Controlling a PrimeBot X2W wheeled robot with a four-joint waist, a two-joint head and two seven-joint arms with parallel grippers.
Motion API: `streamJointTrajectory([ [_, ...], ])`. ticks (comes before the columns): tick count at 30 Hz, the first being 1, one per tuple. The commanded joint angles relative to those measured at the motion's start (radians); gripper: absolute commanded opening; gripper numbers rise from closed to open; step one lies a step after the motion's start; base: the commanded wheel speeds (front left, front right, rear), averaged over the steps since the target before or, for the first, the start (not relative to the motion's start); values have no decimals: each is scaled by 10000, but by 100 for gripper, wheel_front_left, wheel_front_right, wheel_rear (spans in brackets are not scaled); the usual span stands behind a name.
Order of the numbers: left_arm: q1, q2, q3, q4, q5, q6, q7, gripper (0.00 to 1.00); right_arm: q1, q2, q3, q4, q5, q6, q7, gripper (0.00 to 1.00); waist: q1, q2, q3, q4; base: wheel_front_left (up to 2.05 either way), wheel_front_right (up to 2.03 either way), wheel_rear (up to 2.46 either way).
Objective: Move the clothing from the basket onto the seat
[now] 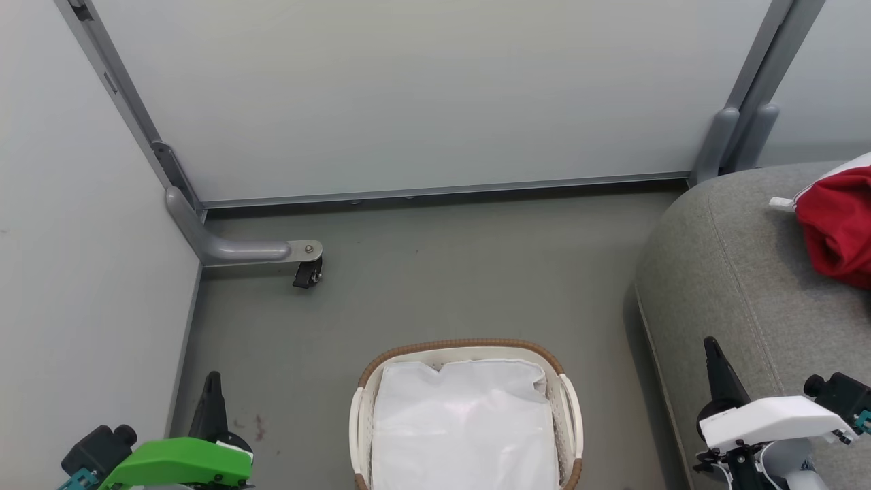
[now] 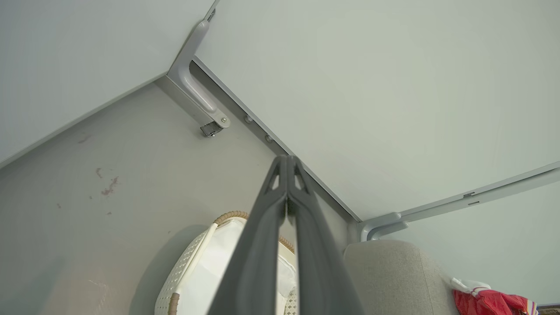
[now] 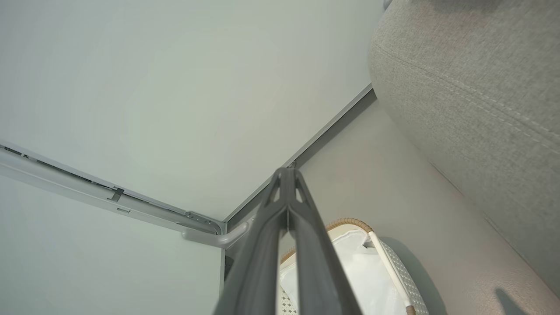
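Now my left gripper (image 1: 213, 381) and right gripper (image 1: 712, 346) hang clenched on nothing, one either side of the basket (image 1: 469, 344), because only its white liner (image 1: 463, 429) shows inside. The clothing (image 1: 840, 231) lies on the seat (image 1: 735, 286), right of the basket, so I judge the transfer done.

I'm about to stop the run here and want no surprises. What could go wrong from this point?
1. The clothing on the seat runs off the head view's right edge, so whether all of it rests securely cannot be told.
2. The basket shows a rumpled white liner; a garment under its folds might be missed.
3. The shut right gripper hangs near the seat's edge; a turn could brush it.
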Motion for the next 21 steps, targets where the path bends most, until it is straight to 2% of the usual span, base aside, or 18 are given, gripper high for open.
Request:
streamJointTrajectory([
  [1,-291,29,82,-170,-263,-38,67,0,-223,-68,-37,-164,285,-2,60,0,0,0,-1,-3,0,0,0],
  [21,-508,37,436,-376,-2343,-127,676,0,-308,-92,-165,-356,2473,-4,667,0,0,0,-15,-77,0,0,0],
])
